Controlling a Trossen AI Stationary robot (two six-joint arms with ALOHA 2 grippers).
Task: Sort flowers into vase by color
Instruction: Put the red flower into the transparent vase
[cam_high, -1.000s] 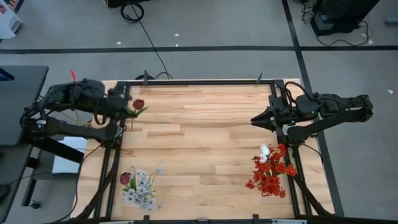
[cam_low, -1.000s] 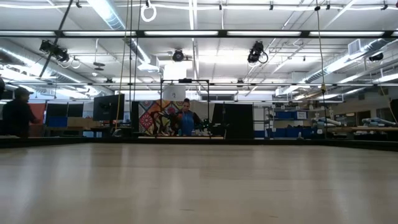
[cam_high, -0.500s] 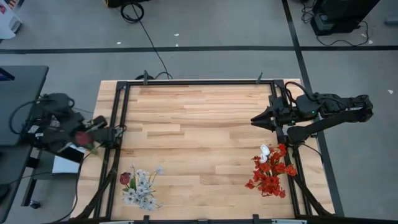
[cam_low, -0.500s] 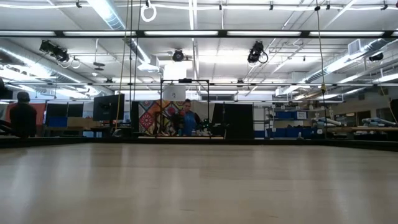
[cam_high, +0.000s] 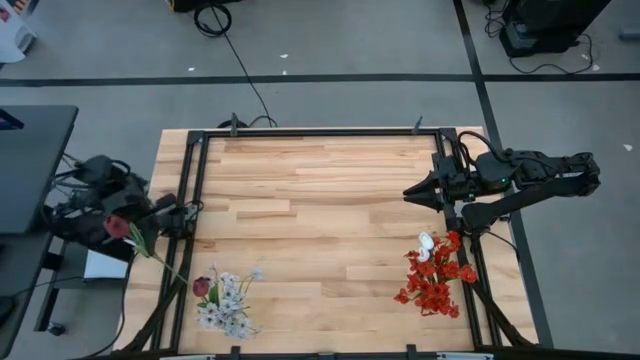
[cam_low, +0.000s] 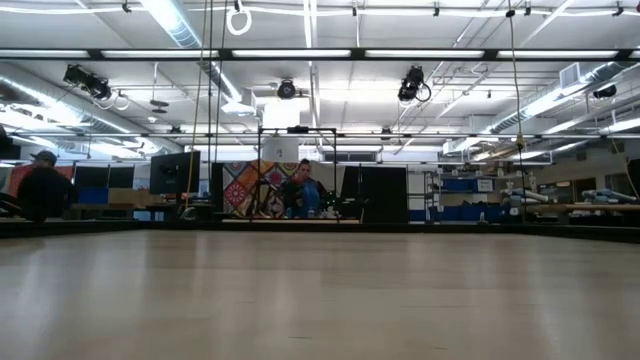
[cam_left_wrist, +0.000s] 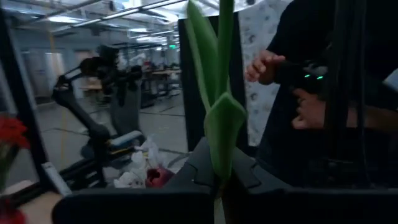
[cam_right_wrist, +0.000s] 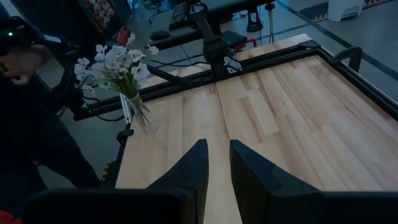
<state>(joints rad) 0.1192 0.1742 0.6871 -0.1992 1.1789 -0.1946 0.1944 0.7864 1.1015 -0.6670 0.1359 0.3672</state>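
Two bunches of artificial flowers stand at the near corners of the pale wooden slatted table (cam_high: 320, 210): a white blossom spray bunch (cam_high: 228, 300) with one maroon bud in a clear vase near the left arm, and a red clustered bloom bunch (cam_high: 434, 278) with one white tulip (cam_high: 426, 243) near the right arm.

Item in hand: one dark maroon tulip bud on a thin green stem (cam_high: 119, 227), held off the table's left edge, its stem slanting towards the white bunch. In the left wrist view a green leaf (cam_left_wrist: 219, 118) rises from between the fingers.

Left gripper (cam_high: 150, 222): clamped tight on the tulip's stem.

Right gripper (cam_high: 412, 190): waiting over the table's right side, fingers (cam_right_wrist: 189, 174) slightly parted, holding nothing.

Step in hand, judged: carry the maroon tulip to the vase of its colour group. To do it well, keep the stem pinched low and upright, bring its foot over the vase mouth before lowering, avoid brushing the white sprays, and release only once the stem is seated.

Beyond the table: a person's hand (cam_left_wrist: 264, 65) in the left wrist view.
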